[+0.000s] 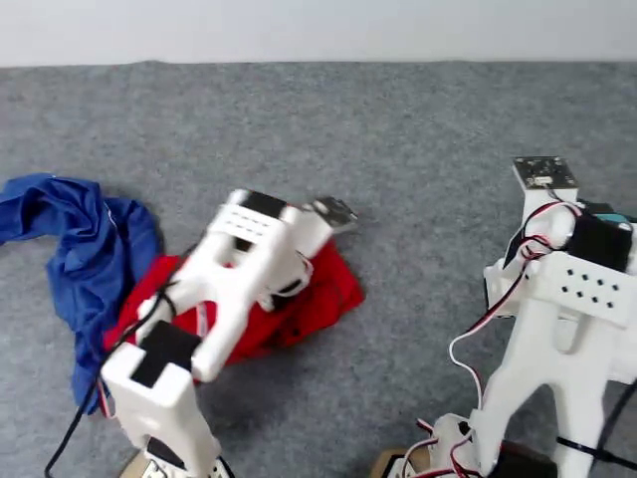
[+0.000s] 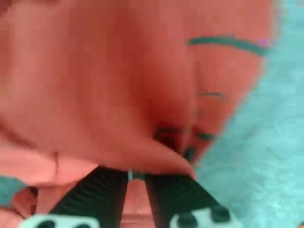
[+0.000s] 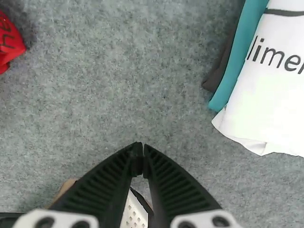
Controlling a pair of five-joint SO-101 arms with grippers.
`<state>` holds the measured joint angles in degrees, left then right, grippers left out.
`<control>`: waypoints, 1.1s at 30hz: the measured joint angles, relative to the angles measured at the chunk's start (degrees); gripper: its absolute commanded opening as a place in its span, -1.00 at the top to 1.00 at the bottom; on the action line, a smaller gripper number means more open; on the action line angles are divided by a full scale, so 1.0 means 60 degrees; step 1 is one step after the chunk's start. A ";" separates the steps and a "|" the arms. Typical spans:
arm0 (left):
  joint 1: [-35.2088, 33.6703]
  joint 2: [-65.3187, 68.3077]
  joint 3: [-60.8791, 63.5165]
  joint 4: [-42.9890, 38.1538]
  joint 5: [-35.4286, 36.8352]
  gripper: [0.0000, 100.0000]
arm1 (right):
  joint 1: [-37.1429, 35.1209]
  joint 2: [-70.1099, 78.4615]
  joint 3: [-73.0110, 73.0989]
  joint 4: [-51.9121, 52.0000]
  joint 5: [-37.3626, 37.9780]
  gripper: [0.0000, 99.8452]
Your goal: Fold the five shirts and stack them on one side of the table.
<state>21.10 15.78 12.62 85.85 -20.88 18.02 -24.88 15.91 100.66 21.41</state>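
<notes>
Three stacked shirts [image 3: 266,85] lie near the right hand [image 3: 142,147].

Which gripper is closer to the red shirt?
Left. The left gripper is on the red shirt, pinching its fabric. The right gripper is shut over the grey table, apart from it.

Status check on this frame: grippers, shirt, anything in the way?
Left gripper shut on red shirt. Right gripper shut, empty, over grey table. Blue shirt crumpled against the red one.
</notes>
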 measured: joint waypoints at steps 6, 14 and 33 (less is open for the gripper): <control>0.1040 -0.0601 0.0000 0.0689 -0.0059 0.99 | 0.0000 0.0000 0.0000 0.0000 0.0000 0.98; 0.0147 -0.3502 0.0000 0.0791 -0.0088 0.99 | 0.0000 0.0000 0.0000 0.0000 0.0000 0.98; -0.3751 -0.0718 -0.2256 -0.1905 0.0586 0.66 | 0.0000 0.0000 0.0000 0.0000 0.0000 0.98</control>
<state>-1.41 11.47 -0.92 74.42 -17.36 18.02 -24.88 15.91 100.66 21.41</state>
